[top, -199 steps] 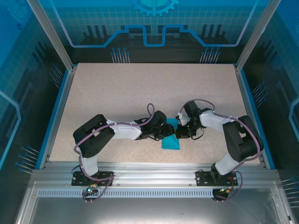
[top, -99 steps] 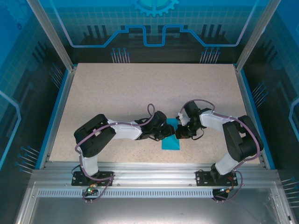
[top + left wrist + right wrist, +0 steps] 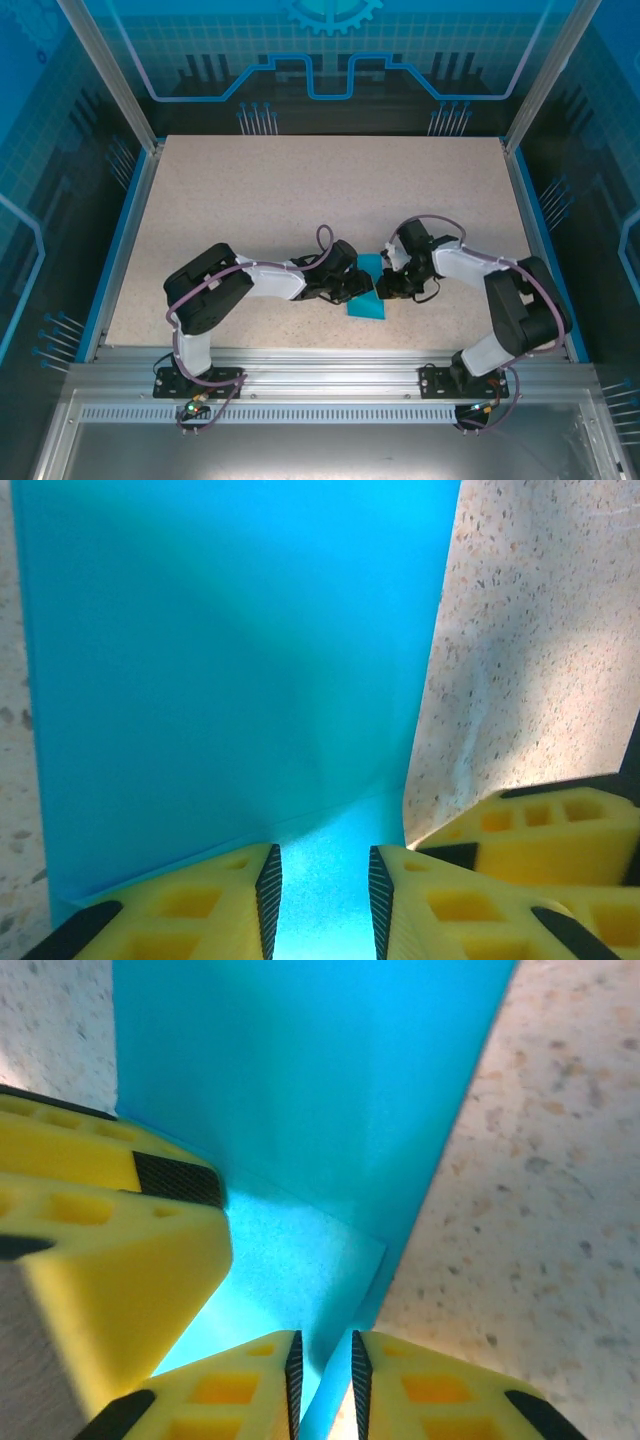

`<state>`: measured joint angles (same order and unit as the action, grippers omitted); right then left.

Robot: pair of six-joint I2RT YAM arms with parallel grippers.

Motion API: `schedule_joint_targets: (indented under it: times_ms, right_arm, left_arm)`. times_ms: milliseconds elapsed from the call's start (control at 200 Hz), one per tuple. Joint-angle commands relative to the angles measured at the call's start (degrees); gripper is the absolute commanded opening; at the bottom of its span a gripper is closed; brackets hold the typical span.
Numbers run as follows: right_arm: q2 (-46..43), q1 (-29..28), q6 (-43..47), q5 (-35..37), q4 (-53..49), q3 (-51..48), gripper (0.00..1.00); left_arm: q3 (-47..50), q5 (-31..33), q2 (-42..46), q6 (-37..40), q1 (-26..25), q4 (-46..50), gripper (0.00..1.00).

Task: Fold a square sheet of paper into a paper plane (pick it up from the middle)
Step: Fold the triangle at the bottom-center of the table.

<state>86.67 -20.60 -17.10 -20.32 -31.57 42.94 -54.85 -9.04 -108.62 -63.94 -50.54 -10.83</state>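
Left gripper (image 3: 324, 900) first: my two yellow fingers stand slightly parted, with a narrow gap between their black pads. The paper sheet (image 3: 220, 660) lies flat under them and shows through that gap, so I am not pinching it. From my fingertips the teal sheet stretches away, with a faint diagonal crease across it. Its right edge runs straight along the speckled table (image 3: 540, 630). One yellow finger of my other tool sits at the lower right, just beside that edge.

On my right gripper (image 3: 324, 1380) the fingers are closer together, with only a slim slit between the pads. A folded flap of the sheet runs its edge into that slit, but I cannot tell whether either pad touches it. A finger of my left tool rests on the paper to the left.

From above, my two bases sit on the metal rail (image 3: 320, 375) at the near edge. Both arms bend low and inward, and the tools meet almost tip to tip over the paper near the middle of the table's near half. The sheet looks narrow and folded, and its near end pokes out toward the rail. Beyond it the beige tabletop runs back to a blue-lit wall (image 3: 330, 60).
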Motion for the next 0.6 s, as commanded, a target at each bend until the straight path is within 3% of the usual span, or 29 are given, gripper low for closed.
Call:
schedule_joint_targets:
  times_ms: [0, 70, 200, 390, 595]
  right_arm:
    - [-6.7, 1.1, -3.1, 2.4, -2.3, -1.0, 0.3]
    - [-10.5, 1.1, -5.0, 1.9, -2.2, -2.2, 0.32]
    - [-13.8, 0.6, -8.0, -6.1, 2.2, -6.2, 0.17]
    - [-10.0, -3.9, -11.2, -8.6, 6.9, -8.2, 0.05]
    - [-5.3, -4.0, -12.4, -9.3, 9.9, -8.2, 0.04]
  left_arm:
    - [-0.9, -1.2, -1.0, 1.9, -0.5, 1.5, 0.33]
    - [-1.0, -1.3, -1.1, 2.1, -0.5, 1.5, 0.33]
    - [-1.5, -1.6, -1.2, 2.4, -0.5, 1.6, 0.33]
    - [-1.3, -1.7, -1.3, 2.6, -0.5, 1.9, 0.33]
    - [-1.5, -1.9, -1.3, 2.8, -0.5, 2.3, 0.33]
